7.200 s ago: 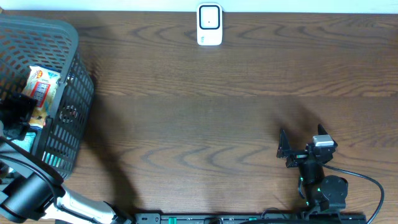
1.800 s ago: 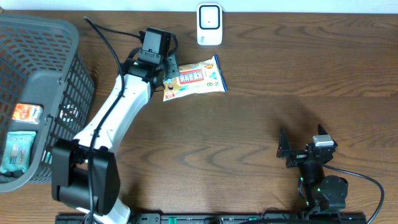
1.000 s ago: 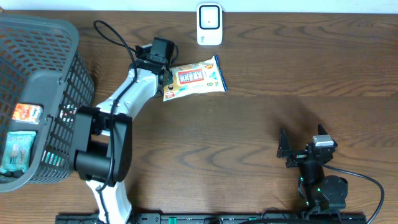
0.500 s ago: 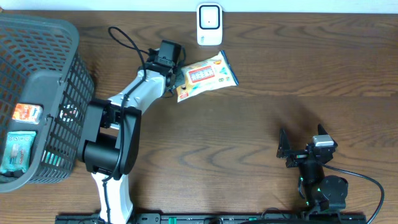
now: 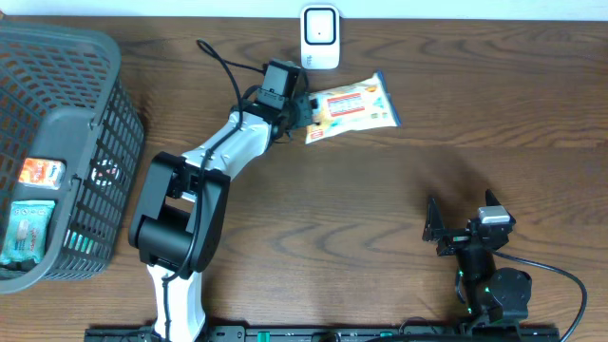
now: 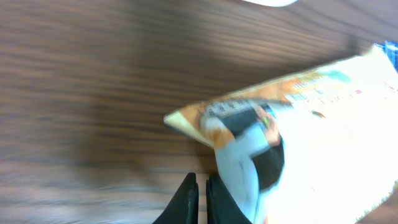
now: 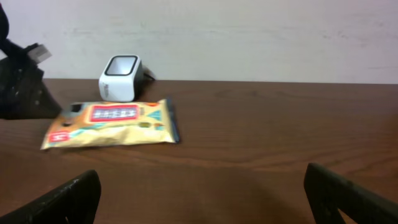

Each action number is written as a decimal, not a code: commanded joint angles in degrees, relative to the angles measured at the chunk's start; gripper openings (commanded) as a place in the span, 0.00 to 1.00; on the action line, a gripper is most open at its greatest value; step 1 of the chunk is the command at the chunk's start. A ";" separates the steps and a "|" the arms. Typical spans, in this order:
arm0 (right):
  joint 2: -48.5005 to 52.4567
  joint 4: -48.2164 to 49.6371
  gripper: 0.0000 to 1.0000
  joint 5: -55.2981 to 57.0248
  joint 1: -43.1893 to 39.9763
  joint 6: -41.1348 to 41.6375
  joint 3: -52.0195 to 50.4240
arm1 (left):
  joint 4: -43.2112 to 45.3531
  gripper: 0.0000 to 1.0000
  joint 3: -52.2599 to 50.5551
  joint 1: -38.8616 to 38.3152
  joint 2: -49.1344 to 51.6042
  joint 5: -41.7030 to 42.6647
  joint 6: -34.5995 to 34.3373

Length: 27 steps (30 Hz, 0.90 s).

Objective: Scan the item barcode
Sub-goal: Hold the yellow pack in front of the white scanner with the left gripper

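I have my left claw (image 5: 300, 107) clamped on the left end of the snack packet (image 5: 353, 106), just in front of the white scanner (image 5: 320, 36) at the far edge of the table (image 5: 285, 209). My right claw (image 5: 460, 223) is spread wide near the near right corner. The grey basket (image 5: 104, 66) at the left edge holds an orange packet (image 5: 38, 173) and a teal packet (image 5: 27, 233).

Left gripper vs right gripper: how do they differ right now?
Left gripper has its jaws shut on one end of the snack packet; right gripper has its jaws wide open and holds nothing. Left gripper is stretched out to the far side, close to the scanner; right gripper sits tucked near its own base on the near side. Both are black and two-fingered.
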 commanded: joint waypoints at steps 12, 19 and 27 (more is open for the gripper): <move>-0.09 -0.17 0.99 0.00 -0.20 0.59 -0.07 | 2.78 0.12 0.63 -2.54 -0.87 10.27 4.63; -0.09 -0.17 0.99 0.00 -0.20 0.59 -0.07 | 2.69 0.98 0.63 -0.44 -3.06 10.25 3.54; -0.09 -0.17 0.99 0.00 -0.20 0.59 -0.07 | 1.20 0.98 0.61 0.90 -2.16 10.29 -9.79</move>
